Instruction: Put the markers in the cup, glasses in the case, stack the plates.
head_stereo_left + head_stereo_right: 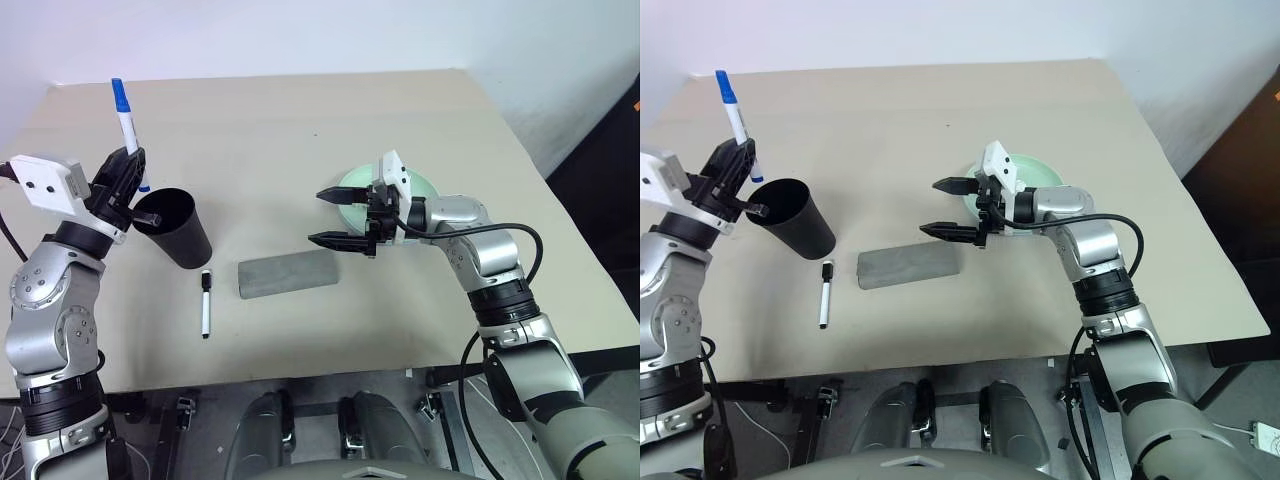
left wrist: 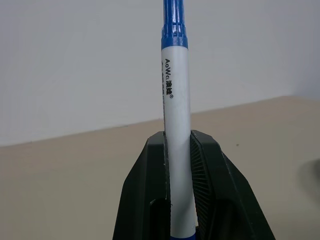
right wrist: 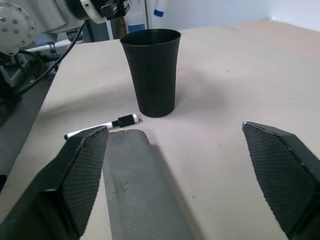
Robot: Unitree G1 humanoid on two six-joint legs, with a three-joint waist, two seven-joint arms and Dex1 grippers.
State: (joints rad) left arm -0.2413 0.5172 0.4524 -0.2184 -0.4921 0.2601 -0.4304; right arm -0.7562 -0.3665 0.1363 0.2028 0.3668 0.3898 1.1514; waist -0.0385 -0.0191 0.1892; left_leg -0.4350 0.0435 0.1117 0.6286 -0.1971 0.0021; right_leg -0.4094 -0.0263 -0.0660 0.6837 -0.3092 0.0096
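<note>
Your left hand [image 1: 122,172] pinches the blue-capped white marker [image 1: 126,128] upright, cap up, just above the rim of the tall black plastic cup [image 1: 177,226] near the desk's [image 1: 300,120] left edge. Your right hand [image 1: 335,217] hangs spread wide and empty above the desk, beside the closed flat grey case [image 1: 288,273]. The black-capped white marker [image 1: 206,303] lies between cup and case, and the mint green plate [image 1: 352,190] sits behind your right hand.
</note>
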